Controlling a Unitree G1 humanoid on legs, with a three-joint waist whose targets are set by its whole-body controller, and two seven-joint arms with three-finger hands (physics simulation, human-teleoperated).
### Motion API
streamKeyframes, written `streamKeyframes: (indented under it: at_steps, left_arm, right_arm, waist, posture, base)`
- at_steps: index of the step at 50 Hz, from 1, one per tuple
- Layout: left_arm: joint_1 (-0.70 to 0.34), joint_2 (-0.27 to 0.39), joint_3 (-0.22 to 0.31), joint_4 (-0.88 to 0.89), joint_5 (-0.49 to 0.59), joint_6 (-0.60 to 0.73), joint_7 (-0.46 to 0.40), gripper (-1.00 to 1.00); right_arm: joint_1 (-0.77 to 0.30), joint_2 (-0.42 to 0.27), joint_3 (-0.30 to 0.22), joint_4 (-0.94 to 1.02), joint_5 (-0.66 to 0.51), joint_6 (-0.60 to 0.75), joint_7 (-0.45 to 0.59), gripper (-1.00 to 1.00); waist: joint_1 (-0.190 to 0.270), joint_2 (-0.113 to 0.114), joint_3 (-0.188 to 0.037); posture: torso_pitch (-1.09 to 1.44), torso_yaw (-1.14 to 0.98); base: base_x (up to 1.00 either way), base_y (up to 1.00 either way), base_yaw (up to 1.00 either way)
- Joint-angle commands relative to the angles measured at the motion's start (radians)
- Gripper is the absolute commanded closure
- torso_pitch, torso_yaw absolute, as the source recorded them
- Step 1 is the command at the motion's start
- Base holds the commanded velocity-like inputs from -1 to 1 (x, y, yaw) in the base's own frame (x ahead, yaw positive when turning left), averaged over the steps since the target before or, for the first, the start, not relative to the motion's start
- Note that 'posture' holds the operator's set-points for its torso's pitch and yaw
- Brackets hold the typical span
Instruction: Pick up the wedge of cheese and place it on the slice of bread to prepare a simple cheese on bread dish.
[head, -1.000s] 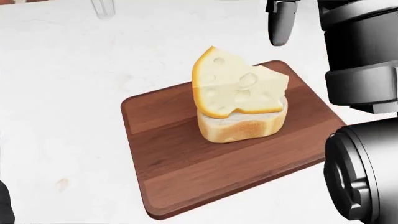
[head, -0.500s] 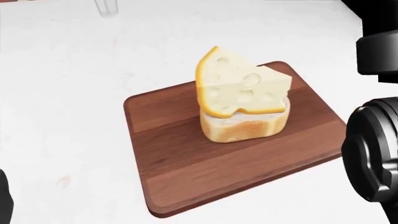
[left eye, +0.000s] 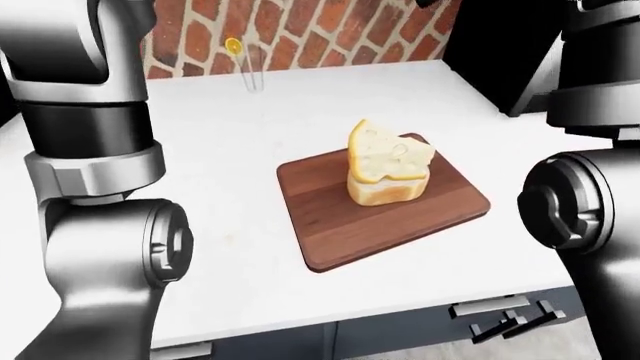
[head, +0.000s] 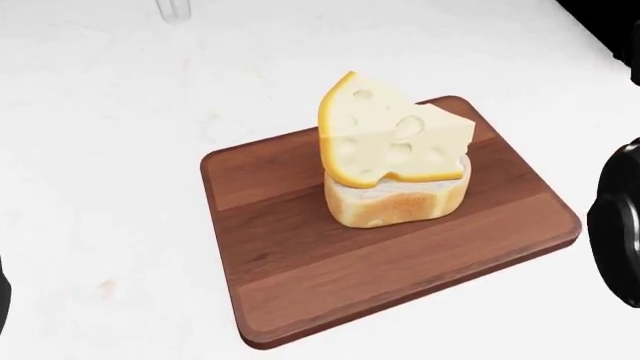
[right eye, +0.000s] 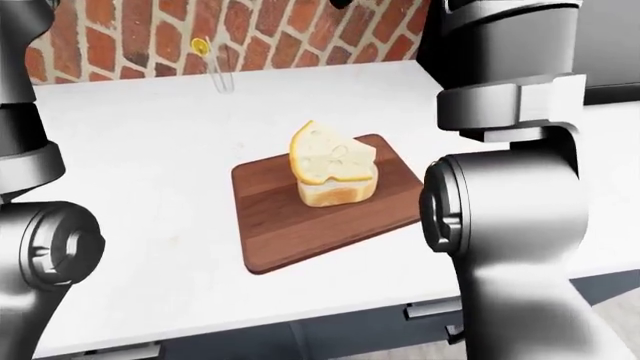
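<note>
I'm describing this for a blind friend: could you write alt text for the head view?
A yellow wedge of cheese with holes sits on a slice of bread, on a dark wooden cutting board lying on a white counter. Part of the robot's dark right arm shows at the right edge; no hand is visible.

A white table runs up to a red brick wall at the top of the left-eye view, with grey drawers and metal handles below its edge.
</note>
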Motion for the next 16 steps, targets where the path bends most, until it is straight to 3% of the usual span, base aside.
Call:
streamKeyframes:
  at_steps: [1, 16]
  left_arm:
    - [-0.042, 0.014, 0.008, -0.026, 0.001, -0.022, 0.003, -1.00]
    - [-0.096, 0.028, 0.002, -0.047, -0.002, 0.025, -0.004, -1.00]
  right_arm:
    - [-0.046, -0.012, -0.006, -0.033, 0.000, -0.014, -0.018, -1.00]
    - [-0.137, -0.042, -0.004, -0.023, -0.011, 0.008, -0.006, -1.00]
  waist:
    - [0.000, 0.000, -0.034]
    - [-0.002, -0.003, -0.027]
  posture:
    - [0.00, 0.00]
    - [0.00, 0.00]
  base:
    - [0.00, 0.00, 0.00]
    - [0.00, 0.00, 0.00]
